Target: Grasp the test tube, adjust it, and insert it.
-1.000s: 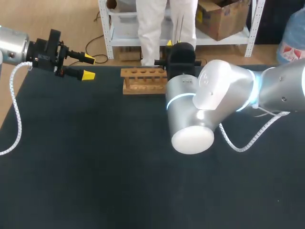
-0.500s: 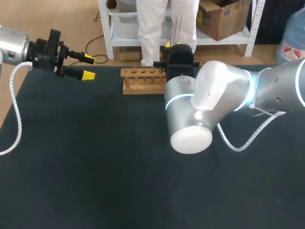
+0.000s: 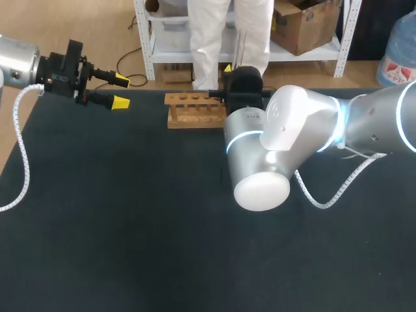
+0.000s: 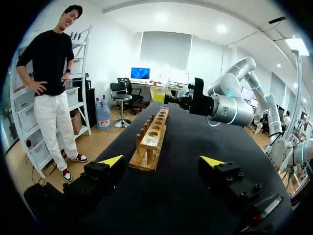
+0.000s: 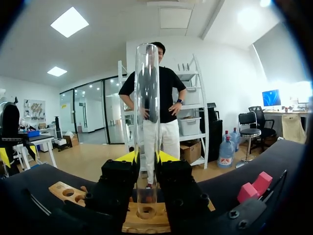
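Your right arm (image 3: 286, 130) blocks the head view of the right end of the rack (image 3: 192, 110), which sits at the middle of the table's (image 3: 130, 247) far edge. You would therefore have to judge alignment from the wrist view alone. If the test tube (image 5: 147, 122) comes down off-centre, its bottom could catch the hole's rim. That could push or tip the light rack, or make the glass slip or crack in the grip.

The right gripper (image 5: 147, 157) pinches the tube upright, low on its length, with its bottom right at a hole. I cannot tell whether it has entered.

The left gripper (image 3: 121, 91) is spread and holds nothing, by the far left corner.

Count:
- one table
- two arms
- two grippers
- one rack
- one tube
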Action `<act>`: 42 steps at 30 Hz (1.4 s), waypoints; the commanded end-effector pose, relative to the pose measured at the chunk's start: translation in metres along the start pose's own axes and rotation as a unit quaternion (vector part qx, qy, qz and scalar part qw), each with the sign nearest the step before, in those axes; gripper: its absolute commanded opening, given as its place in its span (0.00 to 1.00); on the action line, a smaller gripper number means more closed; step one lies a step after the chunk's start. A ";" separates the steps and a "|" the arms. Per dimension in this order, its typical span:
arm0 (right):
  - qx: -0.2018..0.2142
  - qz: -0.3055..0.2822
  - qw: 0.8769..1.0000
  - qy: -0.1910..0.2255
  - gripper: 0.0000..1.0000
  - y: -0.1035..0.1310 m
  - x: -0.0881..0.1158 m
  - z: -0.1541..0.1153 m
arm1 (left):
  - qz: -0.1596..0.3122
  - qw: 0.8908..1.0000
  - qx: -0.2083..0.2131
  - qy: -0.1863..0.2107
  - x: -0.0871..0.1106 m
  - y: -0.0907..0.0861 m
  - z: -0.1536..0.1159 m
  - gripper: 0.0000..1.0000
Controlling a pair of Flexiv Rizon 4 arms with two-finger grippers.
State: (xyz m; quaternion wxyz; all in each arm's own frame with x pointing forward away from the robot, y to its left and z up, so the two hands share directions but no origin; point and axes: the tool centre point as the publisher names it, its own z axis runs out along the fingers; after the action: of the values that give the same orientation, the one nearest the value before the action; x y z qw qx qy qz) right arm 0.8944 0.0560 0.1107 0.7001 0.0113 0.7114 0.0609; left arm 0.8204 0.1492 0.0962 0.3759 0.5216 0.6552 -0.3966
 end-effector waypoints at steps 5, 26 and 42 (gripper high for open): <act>-0.008 0.005 1.000 0.005 0.00 -0.002 0.011 0.004 | 0.001 1.000 0.000 -0.001 0.001 0.000 0.000 1.00; -0.004 0.016 1.000 0.025 0.22 0.004 0.032 -0.001 | 0.001 1.000 0.000 -0.001 0.001 0.000 0.000 1.00; -0.001 0.018 1.000 0.024 0.52 0.006 0.032 -0.005 | 0.001 1.000 0.000 -0.001 0.001 0.000 0.000 1.00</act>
State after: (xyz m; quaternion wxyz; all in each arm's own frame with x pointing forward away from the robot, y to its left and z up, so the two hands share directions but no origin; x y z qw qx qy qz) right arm 0.8902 0.0647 0.0798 0.6807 0.0214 0.7284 0.0747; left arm 0.8204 0.1492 0.0962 0.3759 0.5216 0.6552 -0.3966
